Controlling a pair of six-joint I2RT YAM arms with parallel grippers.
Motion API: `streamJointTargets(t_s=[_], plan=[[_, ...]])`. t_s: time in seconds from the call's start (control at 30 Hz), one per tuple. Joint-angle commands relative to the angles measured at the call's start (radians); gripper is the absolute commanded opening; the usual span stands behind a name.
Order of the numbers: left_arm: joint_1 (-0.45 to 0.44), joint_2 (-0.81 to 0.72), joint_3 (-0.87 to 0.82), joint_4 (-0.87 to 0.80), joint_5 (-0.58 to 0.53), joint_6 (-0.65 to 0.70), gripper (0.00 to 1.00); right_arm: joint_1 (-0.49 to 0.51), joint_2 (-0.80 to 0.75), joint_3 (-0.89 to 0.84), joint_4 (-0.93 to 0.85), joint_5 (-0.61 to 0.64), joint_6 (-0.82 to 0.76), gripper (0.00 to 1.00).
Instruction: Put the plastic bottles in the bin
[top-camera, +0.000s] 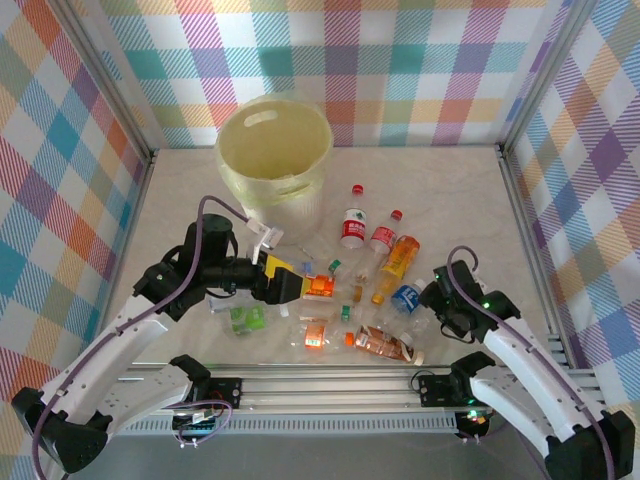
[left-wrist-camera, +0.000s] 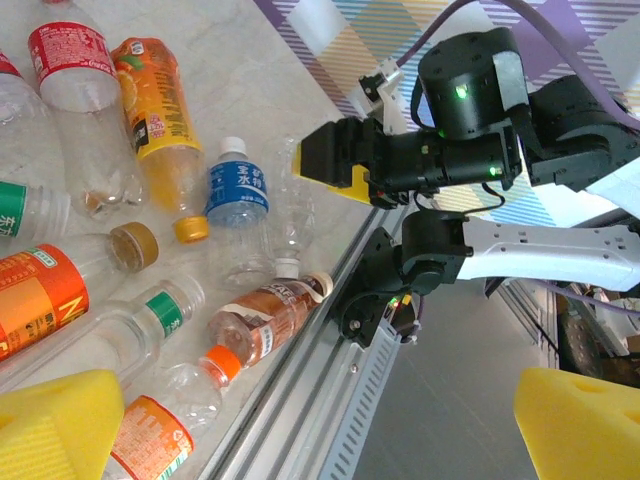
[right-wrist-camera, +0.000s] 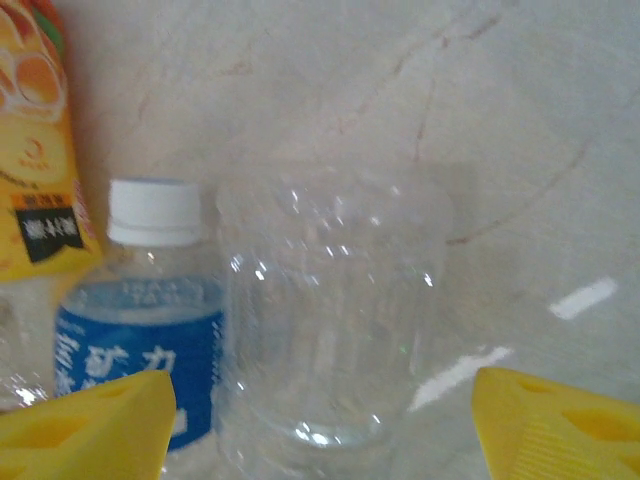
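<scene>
- Top external: your plastic bottles (top-camera: 402, 255) lay scattered on the table (top-camera: 450, 195) between both arms, with the bin (top-camera: 285, 208) standing behind them.
- Your left hand (top-camera: 292, 283) hung released, pads wide apart, at the pile's left edge.
- Your right hand (right-wrist-camera: 320, 430) was released too, straddling a clear bottle (right-wrist-camera: 330, 300) beside a blue-label bottle (right-wrist-camera: 140, 350).

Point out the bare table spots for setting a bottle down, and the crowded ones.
Bare: the far right table, between the bin and the right wall. Crowded: the plastic bottles clustered mid-table near the front rail.

White-and-black arms (top-camera: 120, 340), purple cables (top-camera: 203, 202)
</scene>
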Motion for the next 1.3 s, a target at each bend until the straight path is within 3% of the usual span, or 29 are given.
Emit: streamJointTargets(t_s=[0.0, 0.13, 1.07, 1.27], plan=[[-0.013, -0.016, -0.007, 0.037, -0.003, -0.014, 1.0, -0.048, 0.016, -0.027, 0.115, -0.067, -0.069, 0.78], [-0.014, -0.009, -0.007, 0.047, -0.002, -0.018, 1.0, -0.1, 0.058, -0.043, 0.178, -0.109, -0.082, 0.79], [-0.023, 0.013, -0.015, 0.046, -0.009, -0.02, 1.0, -0.218, 0.172, -0.129, 0.323, -0.132, -0.131, 0.81], [-0.031, 0.027, -0.012, 0.047, -0.008, -0.021, 1.0, -0.235, 0.188, -0.129, 0.337, -0.14, -0.15, 0.74]])
